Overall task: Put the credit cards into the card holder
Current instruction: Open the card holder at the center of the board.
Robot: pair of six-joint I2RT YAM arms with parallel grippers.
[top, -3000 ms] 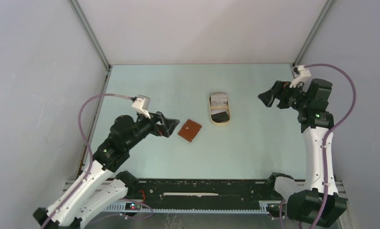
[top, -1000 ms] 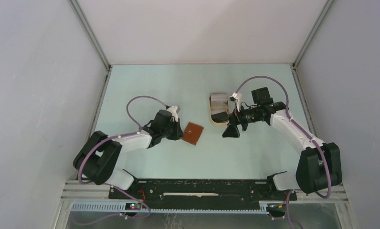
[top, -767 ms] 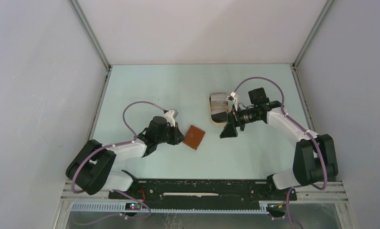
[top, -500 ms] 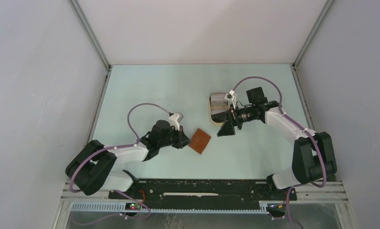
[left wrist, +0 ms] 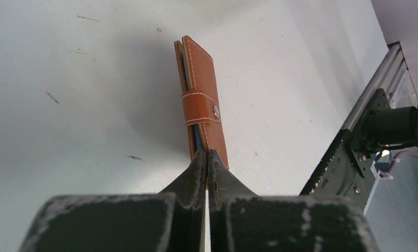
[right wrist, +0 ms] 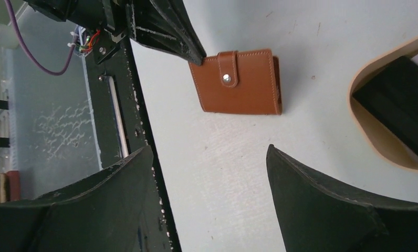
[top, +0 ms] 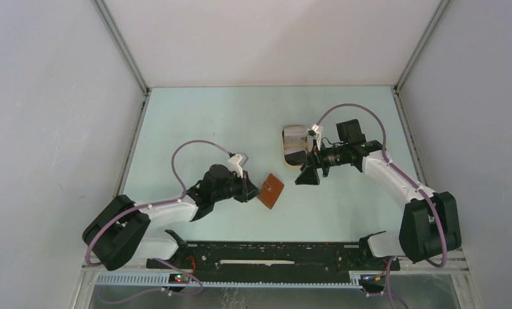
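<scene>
the card holder (top: 271, 190) is near the middle of the table (top: 208, 122), a bit toward the near edge. it is brown with pale stitching, folded shut, and its strap (left wrist: 200, 107) is closed over the front by a small metal snap (left wrist: 216, 109). it does not lie flat: in the left wrist view it is seen edge-on, tipped up on one side.

the left gripper (top: 252, 190) is clenched on the card holder, jaws pressed tight on its near end. its fingertips (left wrist: 199, 167) meet on the leather edge. the right wrist view shows the same black fingertips touching the holder's corner (right wrist: 192, 59).

the right gripper (top: 303, 176) is released, jaws wide apart with nothing between them. it hangs just off the near end of the tan oval tray (top: 292, 166), between the tray and the card holder, touching neither. its two black fingers (right wrist: 322, 199) frame bare table in its own view.

the credit cards (top: 294, 155) are inside the tray, which sits near the table's centre, right of the holder and further toward the far edge. a black card (right wrist: 401, 100) lies at the tray's near end and a pale one at the far end; the exact count cannot be told.

the black rail (right wrist: 117, 136) runs along the near edge of the table.
</scene>
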